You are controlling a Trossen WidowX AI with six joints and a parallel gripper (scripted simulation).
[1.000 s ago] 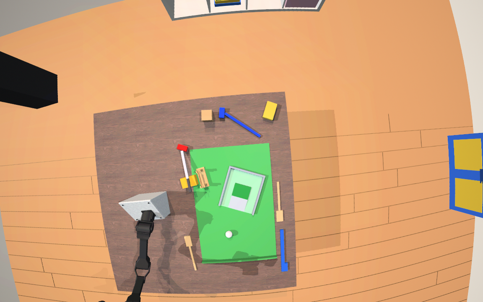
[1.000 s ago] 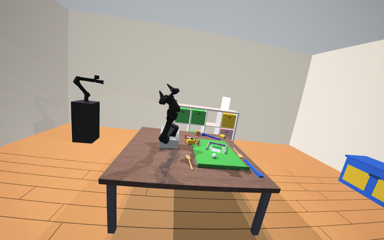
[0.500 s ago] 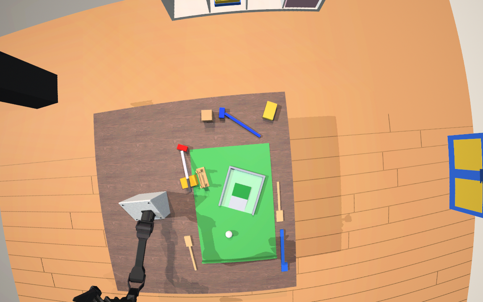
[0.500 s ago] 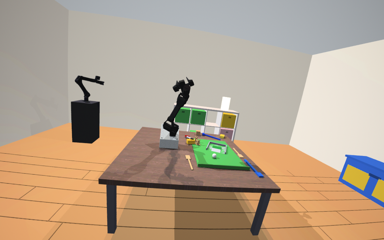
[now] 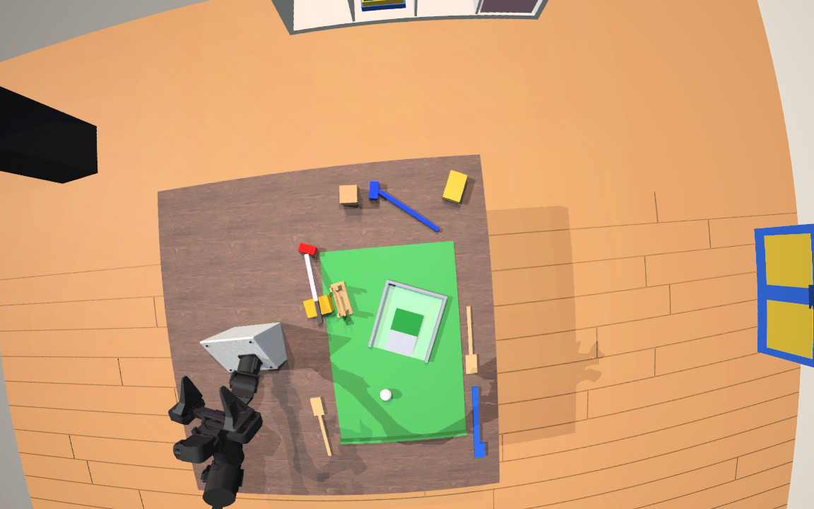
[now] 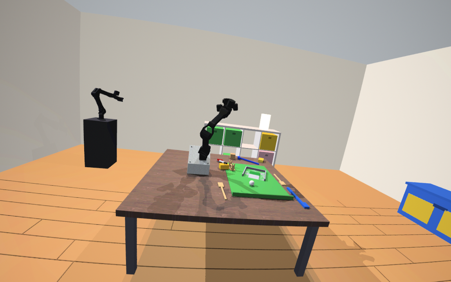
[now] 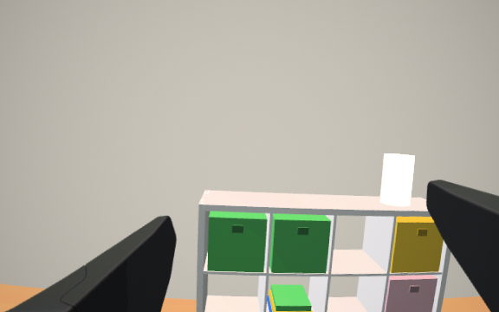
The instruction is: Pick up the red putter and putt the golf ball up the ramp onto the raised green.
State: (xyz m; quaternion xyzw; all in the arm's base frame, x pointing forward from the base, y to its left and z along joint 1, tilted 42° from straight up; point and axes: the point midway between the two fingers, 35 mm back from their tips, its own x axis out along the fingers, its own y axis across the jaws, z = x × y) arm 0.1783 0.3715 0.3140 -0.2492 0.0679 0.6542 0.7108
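My gripper [image 5: 206, 384] [image 7: 298, 211] is open and empty, raised high above the table's near left part, well away from the putter. The red putter [image 5: 310, 275] lies beyond the arm's base, with its red head at the far end; its dark grip end rests at a yellow holder [image 5: 309, 308] [image 6: 223, 166]. The white golf ball [image 5: 385, 394] [image 6: 251, 183] rests on the green board [image 5: 359, 420] [image 6: 255, 192], near its front. Behind it is the pale ramp [image 5: 402, 343], leading to the raised dark green square [image 5: 407, 321] inside a grey wall [image 5: 438, 329]. The wrist view shows no task objects.
A small wooden rack [image 5: 340, 300] stands beside the putter's grip. Wooden mallets [image 5: 316, 406] [image 5: 471, 363] lie on both sides of the board. A blue putter [image 5: 408, 211], a wooden cube [image 5: 347, 194] and a yellow block [image 5: 455, 186] lie behind it; another blue club [image 5: 476, 418] lies right.
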